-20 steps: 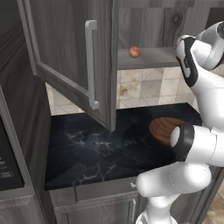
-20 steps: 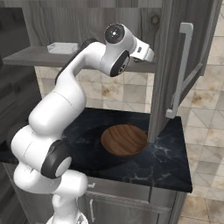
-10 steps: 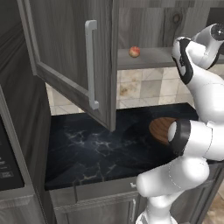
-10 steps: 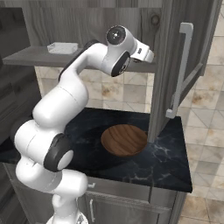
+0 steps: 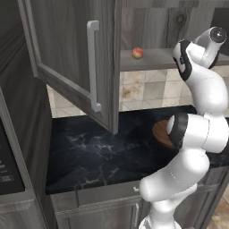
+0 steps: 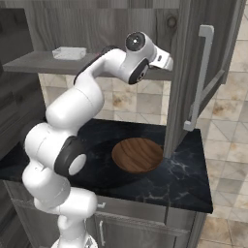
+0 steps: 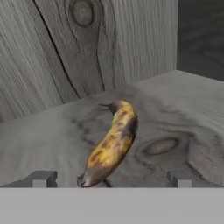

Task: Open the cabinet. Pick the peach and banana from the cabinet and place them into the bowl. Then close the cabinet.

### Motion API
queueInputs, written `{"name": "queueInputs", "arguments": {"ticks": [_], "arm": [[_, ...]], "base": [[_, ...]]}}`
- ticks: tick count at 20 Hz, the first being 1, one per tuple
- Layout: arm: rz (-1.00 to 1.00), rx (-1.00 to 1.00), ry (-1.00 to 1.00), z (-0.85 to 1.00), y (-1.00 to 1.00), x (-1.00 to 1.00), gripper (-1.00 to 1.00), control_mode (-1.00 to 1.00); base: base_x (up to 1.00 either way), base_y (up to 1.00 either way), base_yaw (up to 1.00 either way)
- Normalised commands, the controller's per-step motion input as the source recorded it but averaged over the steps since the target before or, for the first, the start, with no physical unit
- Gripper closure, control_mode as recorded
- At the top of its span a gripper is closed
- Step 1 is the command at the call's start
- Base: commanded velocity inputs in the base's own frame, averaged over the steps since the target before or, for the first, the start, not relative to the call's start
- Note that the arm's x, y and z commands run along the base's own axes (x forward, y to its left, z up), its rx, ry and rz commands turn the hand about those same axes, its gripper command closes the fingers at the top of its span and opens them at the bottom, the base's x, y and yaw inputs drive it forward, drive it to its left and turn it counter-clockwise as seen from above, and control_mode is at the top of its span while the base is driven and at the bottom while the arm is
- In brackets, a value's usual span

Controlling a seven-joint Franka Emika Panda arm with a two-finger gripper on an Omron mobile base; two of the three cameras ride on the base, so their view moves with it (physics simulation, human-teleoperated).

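- The large dark grey wood-grain wall cabinet fills the upper left of the left base view. Its panelled door, with a long silver bar handle, hangs swung open, so the opening step looks done.
- A small round reddish-orange peach sits on the grey cabinet shelf, upper centre of that view, well apart from the arm.
- In the hand view, a slim curved yellow banana with dark marks lies on the shelf at centre frame, its near end at the bottom edge.
- The two-finger gripper stands wide, its dark tips low left and low right with the banana's near end between them. Nothing is held.
- The round shallow brown wooden bowl rests on the black marbled counter, lower centre of the right base view. No fruit lies in it.
- By my judgement, both fruits remain to be moved, and the door closed after.
- The right base view shows the whole bowl and a pale flat tray on the shelf at upper left; in the left base view the arm hides most of the bowl.
- The hand view gives the banana close up, and the left base view gives the peach.
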Motion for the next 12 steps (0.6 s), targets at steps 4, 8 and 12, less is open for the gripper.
{"name": "queueInputs", "arguments": {"ticks": [4,8,12], "arm": [[0.00,0.00,0.03,-0.08,-0.13,0.46,-1.00,-1.00],[0.00,0.00,0.04,-0.18,-0.04,0.61,-1.00,-1.00],[0.00,0.00,0.09,-0.28,-0.11,0.44,-1.00,-1.00]], "base": [[0.00,0.00,0.00],[0.00,0.00,0.00],[0.00,0.00,0.00]]}}
